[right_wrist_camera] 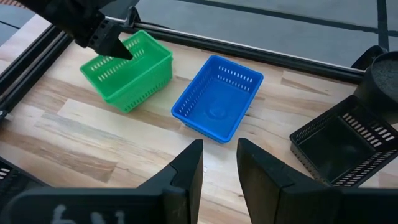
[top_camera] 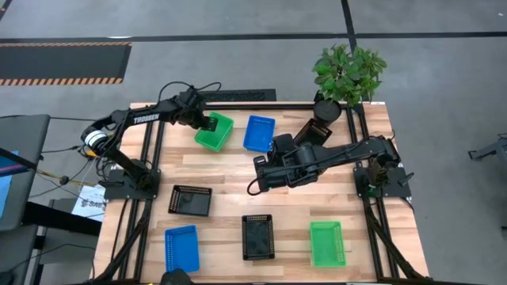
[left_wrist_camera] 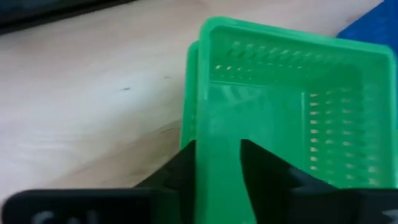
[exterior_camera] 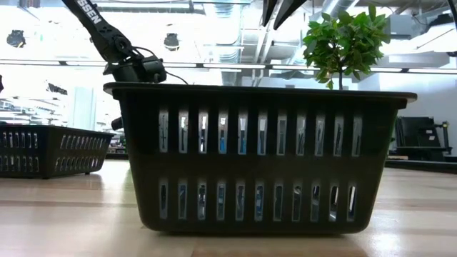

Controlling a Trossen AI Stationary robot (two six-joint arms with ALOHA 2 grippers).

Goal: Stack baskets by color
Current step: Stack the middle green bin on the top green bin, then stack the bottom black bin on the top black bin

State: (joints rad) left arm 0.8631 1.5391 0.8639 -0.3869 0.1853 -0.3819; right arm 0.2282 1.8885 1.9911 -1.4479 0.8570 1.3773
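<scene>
A green basket (top_camera: 215, 131) rests on its bottom at the table's far left; a second green rim (left_wrist_camera: 191, 68) shows just outside it. My left gripper (left_wrist_camera: 219, 163) is open and stands over one of its side walls, one finger inside and one outside. A blue basket (top_camera: 259, 133) sits to its right, and a black basket (top_camera: 311, 131) lies near the plant. My right gripper (right_wrist_camera: 219, 163) hangs open above the table's middle (top_camera: 260, 169), holding nothing. Nearer the front lie two black baskets (top_camera: 190, 199) (top_camera: 257, 236), a blue basket (top_camera: 181, 247) and a green basket (top_camera: 327, 243). My left gripper has the green basket's side wall (left_wrist_camera: 217, 118) between its fingers, one finger (left_wrist_camera: 264, 171) inside the basket and one outside. The fingers slant down from the table's left and lie across the wall. I cannot tell whether they touch it.
A green plant (top_camera: 348, 73) in a black pot stands at the far right corner. Black frame rails run along the table's left, right and far edges. In the low view a black basket (exterior_camera: 257, 157) fills the foreground. Bare wood lies between the far and near baskets.
</scene>
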